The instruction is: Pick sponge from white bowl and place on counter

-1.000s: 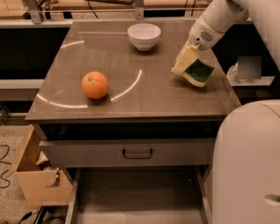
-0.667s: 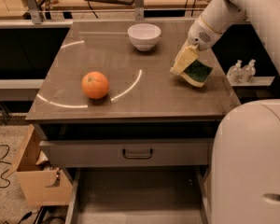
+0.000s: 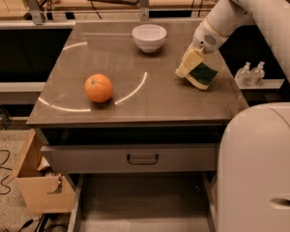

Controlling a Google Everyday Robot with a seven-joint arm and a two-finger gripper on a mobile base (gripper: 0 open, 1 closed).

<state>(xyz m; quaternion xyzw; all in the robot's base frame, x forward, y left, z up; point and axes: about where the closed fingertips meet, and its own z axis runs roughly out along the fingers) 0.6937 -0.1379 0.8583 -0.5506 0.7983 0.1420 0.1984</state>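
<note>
The white bowl (image 3: pixel 149 36) stands empty at the back middle of the counter (image 3: pixel 135 100). My gripper (image 3: pixel 189 69) reaches in from the upper right, over the counter's right side, to the right of the bowl. It is opening around the sponge (image 3: pixel 203 76), which sits tilted with its dark green face up, at or just above the counter surface. One pale-yellow padded finger (image 3: pixel 188 63) shows on the sponge's left side.
An orange fruit (image 3: pixel 98 88) sits on the left part of the counter by the white arc marking (image 3: pixel 133 92). A grey drawer with a dark handle (image 3: pixel 142 159) is below. Two small bottles (image 3: pixel 250 73) stand on a shelf to the right. My white base (image 3: pixel 261 168) fills the lower right.
The gripper and sponge have barely moved, staying low over the counter's right side. The bottles on the right shelf have come into view.
</note>
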